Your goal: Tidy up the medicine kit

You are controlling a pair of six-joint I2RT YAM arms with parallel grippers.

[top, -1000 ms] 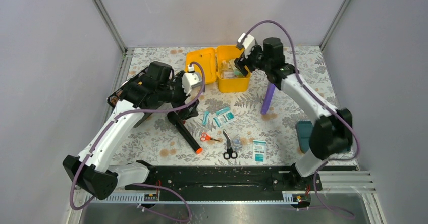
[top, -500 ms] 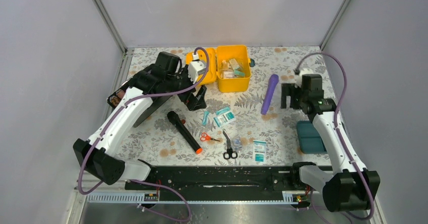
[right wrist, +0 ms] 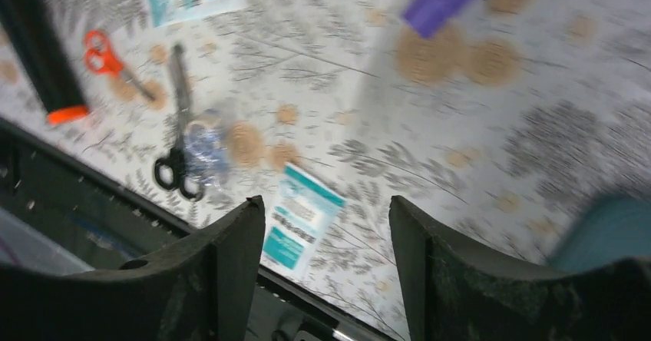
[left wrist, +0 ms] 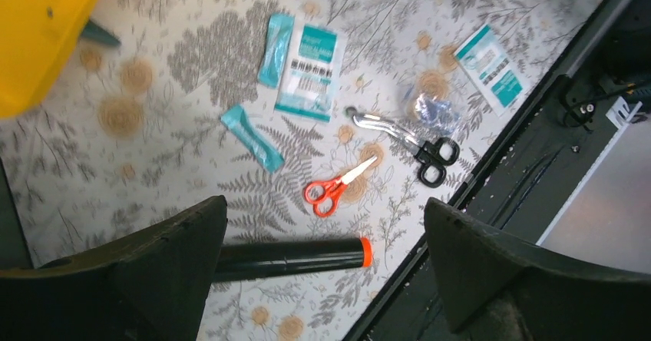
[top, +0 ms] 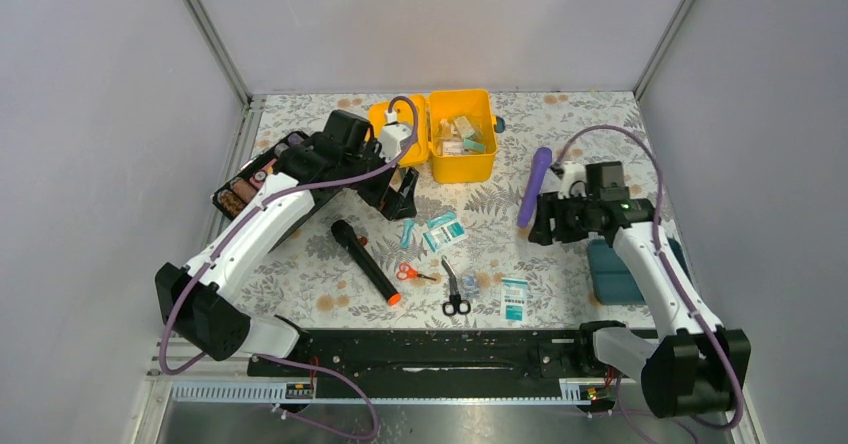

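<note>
Left pincer point(left wrist: 324, 205) gapes empty toward orange scissors point(left wrist: 332, 190); right pincer point(right wrist: 326, 203) (also spread, empty) faces 1 teal packet point(right wrist: 301, 220) on the surface point(top: 300, 284).

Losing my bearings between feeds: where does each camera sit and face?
Top external: above and behind the robot, looking down at the table, medicine kit, left arm and right arm.
Left wrist: on the left arm, facing down past its open fingers at the orange scissors and flashlight.
Right wrist: on the right arm, facing down between its fingers at the white-and-teal packet.
Both wrist views share the orange scissors and black-handled shears.
</note>
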